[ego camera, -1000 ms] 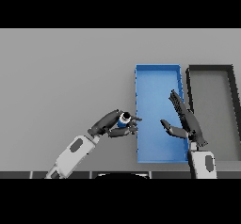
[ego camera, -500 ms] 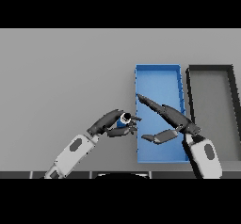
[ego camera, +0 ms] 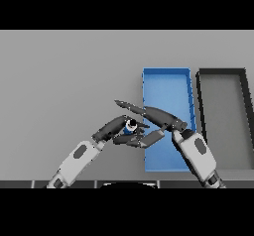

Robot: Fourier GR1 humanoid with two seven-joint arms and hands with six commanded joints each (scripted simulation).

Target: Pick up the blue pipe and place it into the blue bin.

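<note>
The blue pipe (ego camera: 130, 126) is a short tube with a dark opening. My left hand (ego camera: 115, 129) has its fingers curled round it, just left of the blue bin (ego camera: 166, 86). My right hand (ego camera: 159, 117) reaches left across the blue bin's left edge with straight fingers. Its long fingers lie above the pipe and its thumb below it, right beside my left hand. The left hand's fingers hide most of the pipe.
A dark grey bin (ego camera: 223, 106) stands directly right of the blue bin. The grey table (ego camera: 69, 81) stretches out to the left and behind.
My right hand has swung left from over the blue bin to the pipe, its fingers now stretching over my left hand. The left hand has kept hold of the pipe and barely moved.
</note>
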